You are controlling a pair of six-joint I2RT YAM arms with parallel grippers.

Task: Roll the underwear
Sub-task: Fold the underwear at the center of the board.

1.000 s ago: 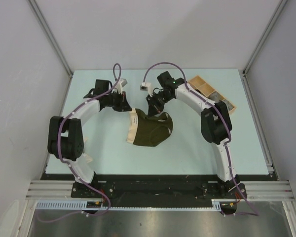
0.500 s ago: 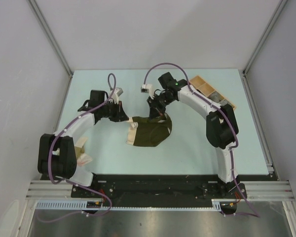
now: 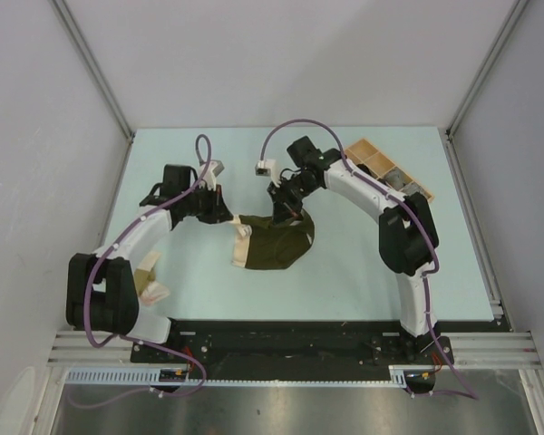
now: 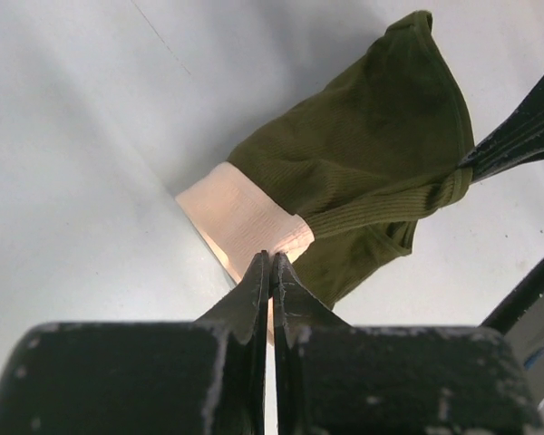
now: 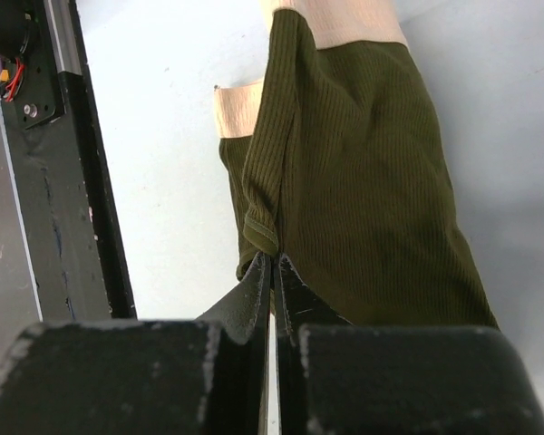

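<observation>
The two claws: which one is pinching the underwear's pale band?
The left gripper: its shut tips grip the pale waistband, whereas the right gripper pinches a green edge of the underwear.

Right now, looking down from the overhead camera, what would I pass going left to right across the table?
Left gripper → olive underwear → wooden tray. The right gripper, pinching the underwear, overlaps it, so I leave it out.

1. Robot lab test cell: white panels (image 3: 281, 54) w/ alu struts (image 3: 91, 68) are enclosing the space beyond the left gripper (image 3: 228, 216) & right gripper (image 3: 281, 215).
2. Pale table (image 3: 363, 281) is lying under both.
3. Alu rail (image 3: 490, 347) is running behind them, by arm bases (image 3: 154, 343).
</observation>
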